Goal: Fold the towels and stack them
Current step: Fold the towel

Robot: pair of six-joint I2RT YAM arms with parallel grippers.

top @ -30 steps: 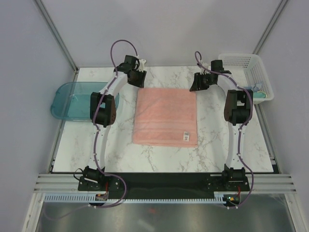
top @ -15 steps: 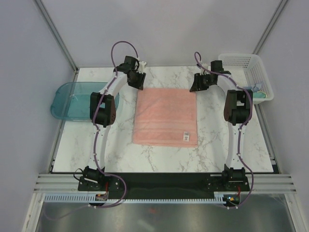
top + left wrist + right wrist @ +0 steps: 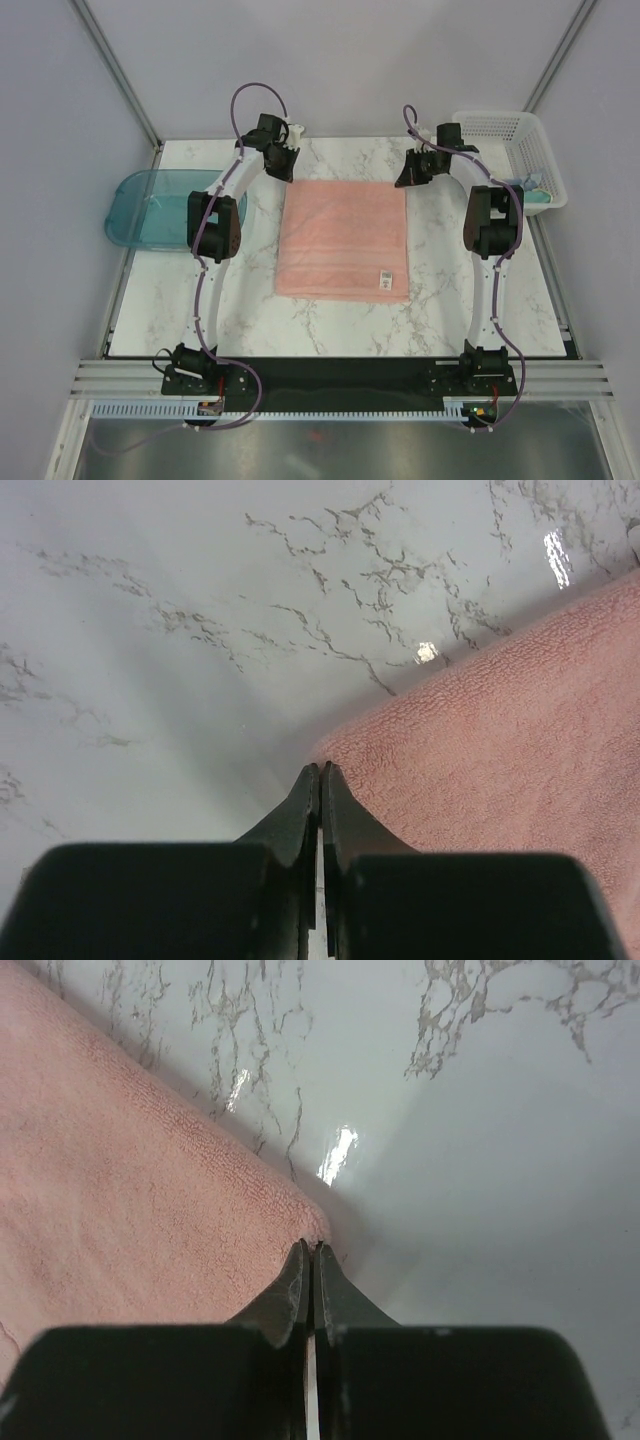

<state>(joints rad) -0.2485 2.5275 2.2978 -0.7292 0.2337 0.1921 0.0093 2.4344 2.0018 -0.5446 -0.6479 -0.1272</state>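
A salmon-pink towel [image 3: 343,240] lies flat in the middle of the marble table, with a white tag [image 3: 384,282] near its front right corner. My left gripper [image 3: 289,172] is down at the towel's far left corner. In the left wrist view its jaws [image 3: 320,767] are shut, the tips pinching the very edge of the pink cloth [image 3: 500,740]. My right gripper [image 3: 404,180] sits at the far right corner. Its jaws [image 3: 311,1245] are shut on the tip of that corner [image 3: 150,1190]. More cloth with teal patches [image 3: 537,192] lies in the basket.
A white mesh basket [image 3: 500,125] stands at the far right corner of the table. A translucent teal tray [image 3: 150,205] sits at the left edge, partly behind my left arm. Bare marble [image 3: 330,325] shows in front of the towel.
Both grippers' jaws have closed at the towel's far corners. The arms have barely shifted and the towel lies as before.
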